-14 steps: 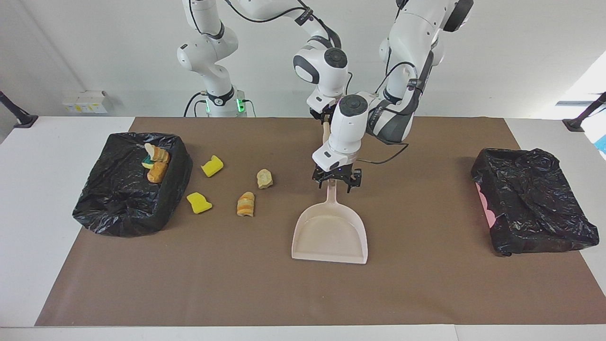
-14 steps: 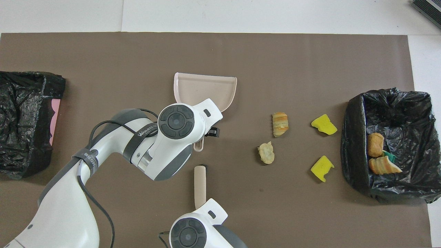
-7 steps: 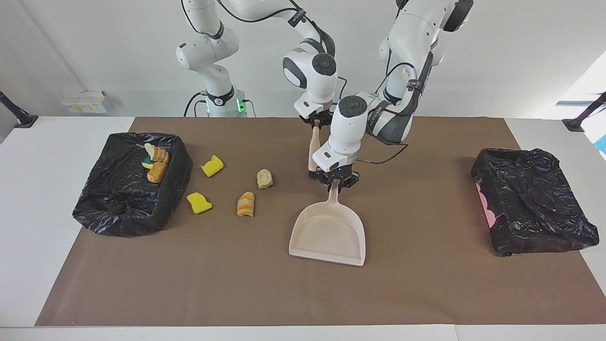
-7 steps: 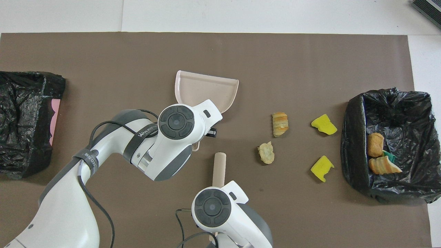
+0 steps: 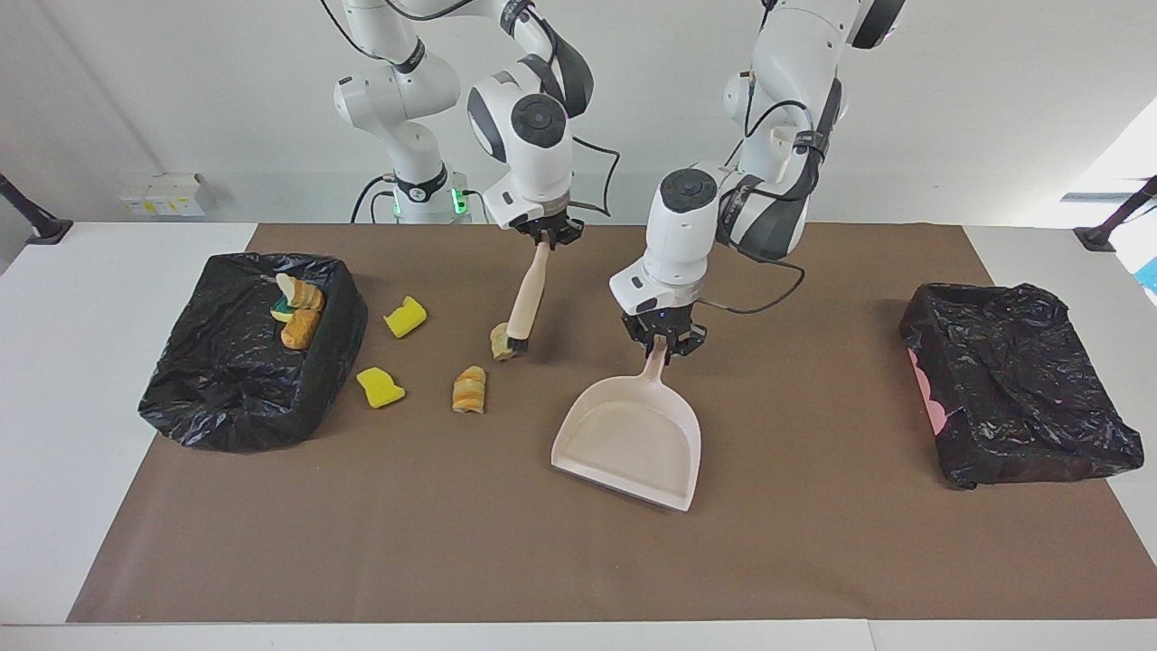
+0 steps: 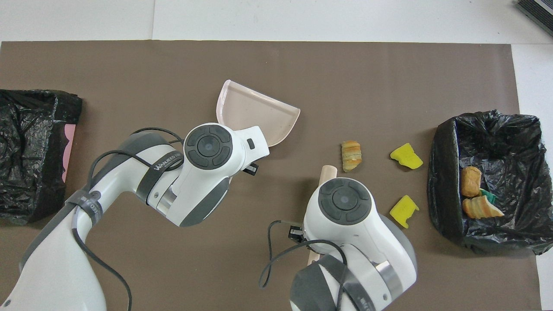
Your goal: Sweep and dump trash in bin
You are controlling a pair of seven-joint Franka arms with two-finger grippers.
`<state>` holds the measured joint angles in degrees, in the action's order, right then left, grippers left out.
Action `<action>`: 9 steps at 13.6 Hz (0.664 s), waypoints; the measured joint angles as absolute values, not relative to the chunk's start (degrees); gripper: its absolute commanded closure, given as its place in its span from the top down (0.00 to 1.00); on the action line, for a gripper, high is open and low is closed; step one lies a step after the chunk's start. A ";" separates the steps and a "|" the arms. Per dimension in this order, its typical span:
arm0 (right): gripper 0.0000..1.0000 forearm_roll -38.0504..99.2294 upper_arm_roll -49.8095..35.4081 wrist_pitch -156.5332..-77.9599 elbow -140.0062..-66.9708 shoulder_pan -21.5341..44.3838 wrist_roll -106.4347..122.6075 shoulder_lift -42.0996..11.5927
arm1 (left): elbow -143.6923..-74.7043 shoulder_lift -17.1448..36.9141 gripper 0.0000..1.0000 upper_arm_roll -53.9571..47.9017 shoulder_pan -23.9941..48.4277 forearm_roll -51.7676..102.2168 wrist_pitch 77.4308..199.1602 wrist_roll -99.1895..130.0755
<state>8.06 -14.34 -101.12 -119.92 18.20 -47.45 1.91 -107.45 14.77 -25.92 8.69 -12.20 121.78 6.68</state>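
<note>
Trash on mat: four pieces; two yellow sponge chunks [image 5: 404,317] [image 5: 380,387], two tan pastry bits [image 5: 469,390] [image 5: 500,343].
Bin [image 5: 235,398]: black-lined, held three more.
Dustpan [image 5: 628,438]: one, pale plastic; handle pinched by left gripper [image 5: 664,344].
Brush [image 5: 527,297]: one, wooden; clamped by right gripper [image 5: 544,237], bristles touching a pastry bit.

Both arms [image 5: 786,81] are glossy white with dark grey joint bands, round grey end caps, looping black cables and black jaws.

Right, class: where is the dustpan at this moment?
In the facing view the dustpan sits mid-table on the brown mat, its handle held by the left gripper, the striped pastry bit lying toward the right arm's end.
</note>
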 measured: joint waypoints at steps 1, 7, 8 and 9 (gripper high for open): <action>0.00 6.32 -14.31 -99.75 -119.93 16.28 -47.41 1.89 | -107.45 13.44 0.00 -25.79 7.66 -12.20 119.14 0.26; 0.00 -0.43 -14.18 -90.66 -121.22 5.36 -45.09 1.91 | -107.96 11.29 0.00 -25.46 4.38 -12.15 112.85 -26.22; 0.00 -0.89 -14.17 -89.78 -122.42 4.64 -45.09 2.49 | -108.28 11.28 0.00 -25.64 4.39 -12.15 112.83 -29.37; 0.00 -1.21 -14.19 -89.70 -124.28 4.30 -45.09 3.49 | -108.75 11.24 0.00 -25.91 4.41 -12.15 112.94 -32.38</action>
<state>-1.21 -14.19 -89.70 -124.28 4.30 -45.09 3.49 -108.75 11.24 -25.91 4.41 -12.15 112.94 -32.38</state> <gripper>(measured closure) 0.740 0.692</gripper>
